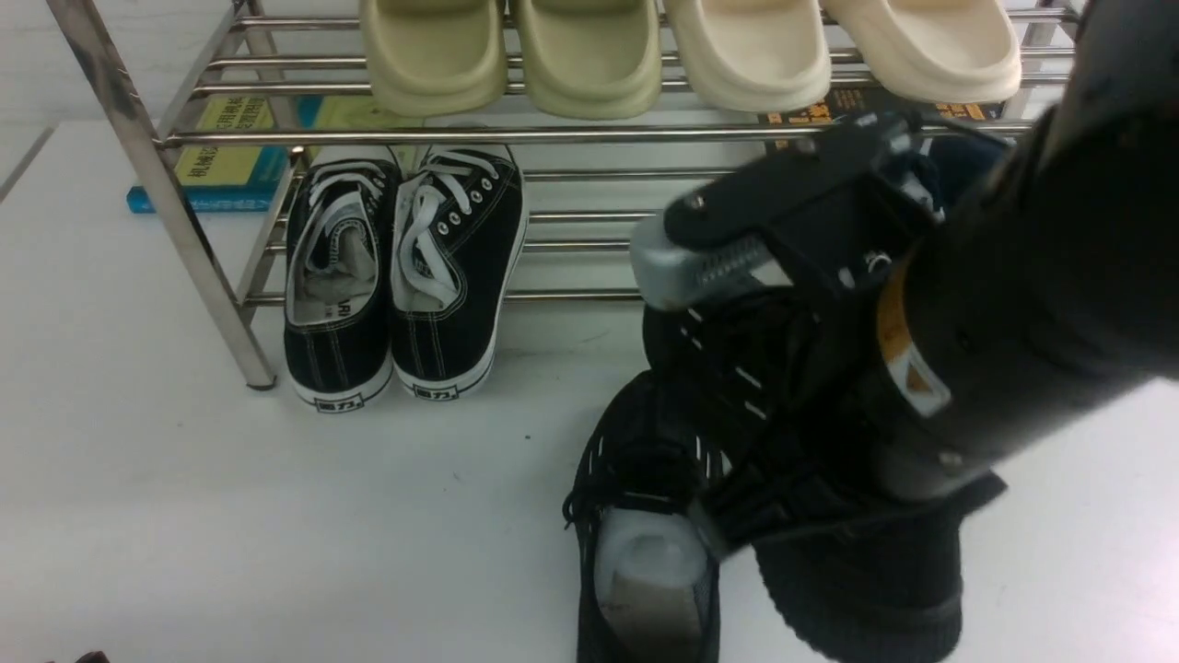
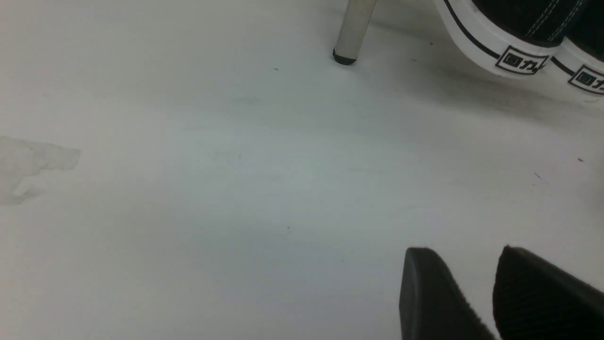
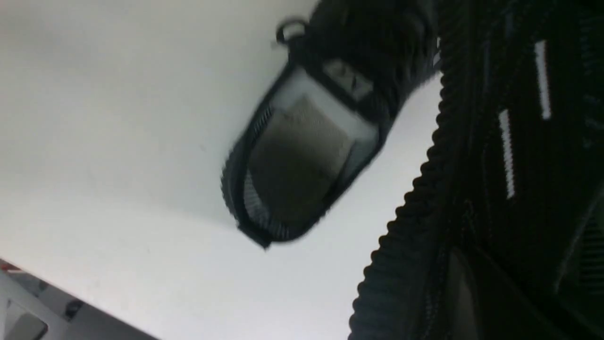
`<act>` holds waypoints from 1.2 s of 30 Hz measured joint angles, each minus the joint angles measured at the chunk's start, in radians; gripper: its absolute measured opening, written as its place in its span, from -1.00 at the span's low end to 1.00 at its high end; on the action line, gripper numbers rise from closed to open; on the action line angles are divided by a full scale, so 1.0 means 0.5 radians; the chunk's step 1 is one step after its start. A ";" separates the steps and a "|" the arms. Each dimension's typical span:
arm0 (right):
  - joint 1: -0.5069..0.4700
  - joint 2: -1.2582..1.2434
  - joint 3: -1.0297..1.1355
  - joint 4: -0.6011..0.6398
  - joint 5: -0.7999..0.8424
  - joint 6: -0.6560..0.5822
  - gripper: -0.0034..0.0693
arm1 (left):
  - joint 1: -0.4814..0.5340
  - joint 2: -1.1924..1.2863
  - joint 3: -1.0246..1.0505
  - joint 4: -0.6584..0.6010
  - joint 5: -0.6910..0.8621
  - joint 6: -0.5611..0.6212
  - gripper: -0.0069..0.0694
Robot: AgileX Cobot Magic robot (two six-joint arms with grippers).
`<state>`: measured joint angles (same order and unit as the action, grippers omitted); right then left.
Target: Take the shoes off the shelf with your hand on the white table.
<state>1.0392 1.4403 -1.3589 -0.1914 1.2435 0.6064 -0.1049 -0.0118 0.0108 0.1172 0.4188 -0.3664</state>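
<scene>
Shut on the soft black mesh shoe (image 1: 728, 368) at lower right, the right gripper (image 1: 729, 523) could let it slip

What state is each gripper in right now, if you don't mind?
Left gripper: open, empty.
Right gripper: closed, apparently holding one sneaker.
</scene>
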 joint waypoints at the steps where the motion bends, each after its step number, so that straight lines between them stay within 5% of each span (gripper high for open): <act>1: 0.024 -0.019 0.086 -0.015 -0.003 0.086 -0.89 | 0.000 0.000 0.000 0.000 0.000 0.000 -0.19; 8: 0.105 -0.046 0.593 -0.243 -0.362 0.745 -0.88 | 0.000 0.000 0.000 0.000 0.000 0.000 -0.19; 13: 0.105 -0.046 0.750 -0.477 -0.574 0.958 -0.88 | 0.000 0.000 0.000 0.000 0.000 0.000 -0.19; 36: -0.060 0.344 0.773 -0.630 -0.928 0.952 -0.85 | 0.000 0.000 0.000 0.000 0.000 0.000 -0.19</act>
<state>1.0092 1.6125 -0.9724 -0.5066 0.7798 1.0824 -0.1049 -0.0118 0.0108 0.1172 0.4188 -0.3664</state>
